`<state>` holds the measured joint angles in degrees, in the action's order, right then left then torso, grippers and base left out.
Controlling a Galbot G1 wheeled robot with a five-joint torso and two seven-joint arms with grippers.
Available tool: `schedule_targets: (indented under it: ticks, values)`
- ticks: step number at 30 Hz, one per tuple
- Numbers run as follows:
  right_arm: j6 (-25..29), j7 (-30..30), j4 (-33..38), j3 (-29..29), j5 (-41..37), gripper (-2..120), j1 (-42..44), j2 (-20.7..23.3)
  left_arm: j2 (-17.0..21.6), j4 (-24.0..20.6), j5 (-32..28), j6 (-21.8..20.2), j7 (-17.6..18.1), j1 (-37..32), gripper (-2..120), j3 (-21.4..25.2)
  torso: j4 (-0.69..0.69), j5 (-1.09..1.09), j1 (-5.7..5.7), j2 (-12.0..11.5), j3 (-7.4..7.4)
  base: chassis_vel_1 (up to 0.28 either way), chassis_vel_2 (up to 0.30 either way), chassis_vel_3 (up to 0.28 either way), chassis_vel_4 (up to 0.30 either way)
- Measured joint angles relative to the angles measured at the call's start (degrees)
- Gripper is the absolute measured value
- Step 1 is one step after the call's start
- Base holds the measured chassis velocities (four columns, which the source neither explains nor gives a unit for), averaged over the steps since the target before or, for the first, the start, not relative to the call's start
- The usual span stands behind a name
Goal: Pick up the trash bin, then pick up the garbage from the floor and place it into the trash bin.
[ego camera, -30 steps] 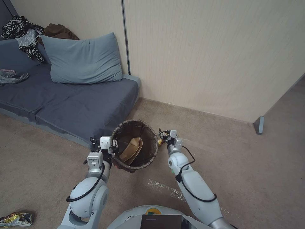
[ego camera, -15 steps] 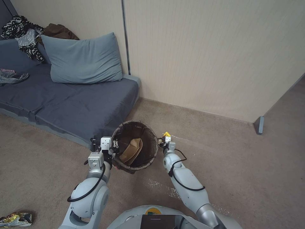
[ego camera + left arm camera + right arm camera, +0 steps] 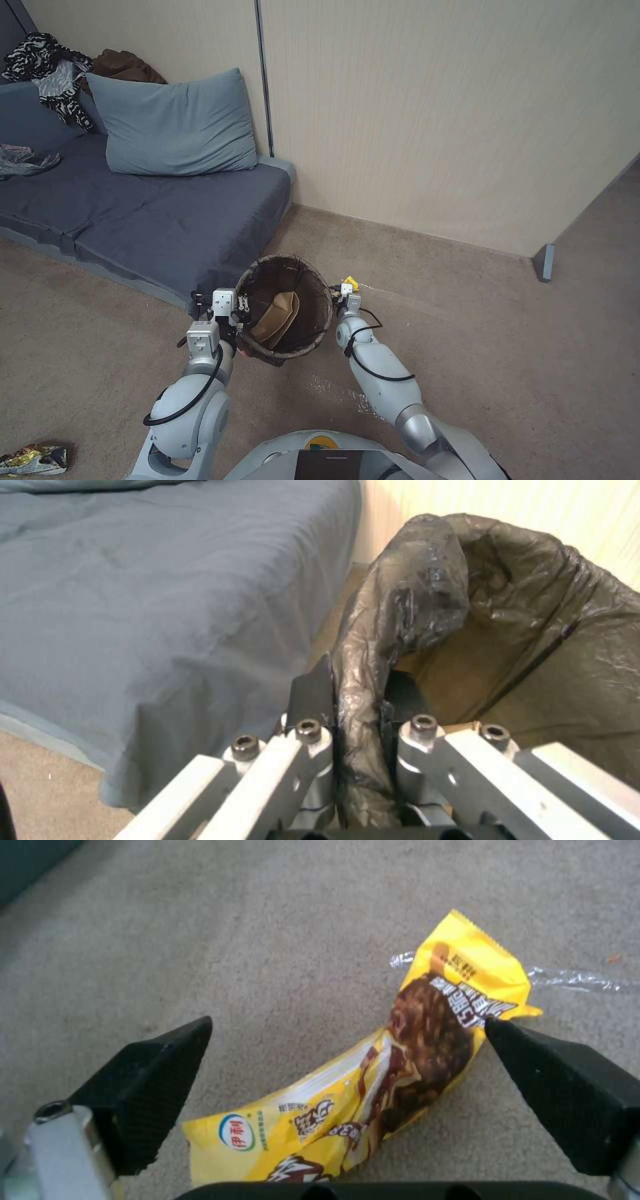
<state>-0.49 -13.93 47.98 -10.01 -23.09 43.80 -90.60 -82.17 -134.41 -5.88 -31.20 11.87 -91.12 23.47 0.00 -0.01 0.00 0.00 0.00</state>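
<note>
Gripping the rim of the trash bin (image 3: 285, 311), the left gripper (image 3: 238, 313) has its fingers (image 3: 312, 692) pinched tight on the dark bag liner (image 3: 400, 610) folded over that edge, one finger outside the wall and one inside. The bin hangs off the carpeted floor (image 3: 507, 347), tilted a little, just in front of the corner of the grey mattress (image 3: 153, 213). A tan paper tray (image 3: 277, 315) leans inside against the liner. On the far side of the bin from the left arm, the right gripper (image 3: 345, 291) is down low at the floor, its black fingers (image 3: 160, 1075) spread wide with a yellow snack wrapper (image 3: 393, 1055) lying flat on the carpet between them; one fingertip is right at the wrapper's edge, and whether it touches cannot be told. The wrapper is not gripped. A strip of clear plastic film (image 3: 573, 980) lies on the carpet just beyond the wrapper's far end. Another crumpled wrapper (image 3: 33, 459) lies on the floor well off to the robot's left. A blue-grey pillow (image 3: 170, 123) leans against the wall on the mattress.
</note>
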Motion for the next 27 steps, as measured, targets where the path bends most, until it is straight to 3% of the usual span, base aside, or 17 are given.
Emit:
schedule_targets:
  ticks: [4, 9, 11, 14, 18, 27]
  values:
    - [1.0, 0.4, -2.0, -0.3, 0.1, 91, -0.7, -0.4, 0.0, 0.0, 0.1, 0.0, 0.0, 0.0, 7, 0.0, 0.00, 0.00, 0.00, 0.0, 0.00, 0.000, 0.000, 0.000, 0.000]
    - [2.3, 1.3, -5.1, -0.9, 0.5, 69, -1.8, -0.9, 0.0, -0.2, 0.1, 0.1, 0.0, -0.2, 7, 0.1, 0.00, 0.00, 0.00, 0.0, 0.00, 0.000, 0.000, 0.000, 0.000]
    - [2.6, 1.6, -6.0, -1.0, 0.7, 67, -2.0, -1.0, 0.0, -0.2, 0.1, 0.1, 0.0, -0.3, 7, 0.1, 0.00, 0.00, 0.00, 0.0, 0.00, 0.000, 0.000, 0.000, 0.000]
    - [3.8, 2.3, -8.8, -1.7, 1.2, 48, -2.9, -1.4, 0.1, -0.3, 0.1, 0.1, 0.0, -0.4, 7, 0.2, 0.00, 0.00, 0.00, 0.0, 0.00, 0.000, 0.000, 0.000, 0.000]
    - [4.7, 2.9, -10.5, -2.0, 1.5, 40, -3.3, -1.5, 0.1, -0.4, 0.1, 0.1, 0.0, -0.5, 7, 0.2, 0.00, 0.01, 0.00, 0.0, 0.00, 0.000, 0.000, 0.000, 0.000]
    - [7.0, 4.2, -14.4, -2.6, 2.4, 0, -4.3, -1.5, 0.2, -0.5, 0.1, 0.0, 0.1, -0.4, 7, 0.3, 0.00, 0.01, 0.00, 0.0, 0.00, 0.000, 0.000, 0.000, 0.000]
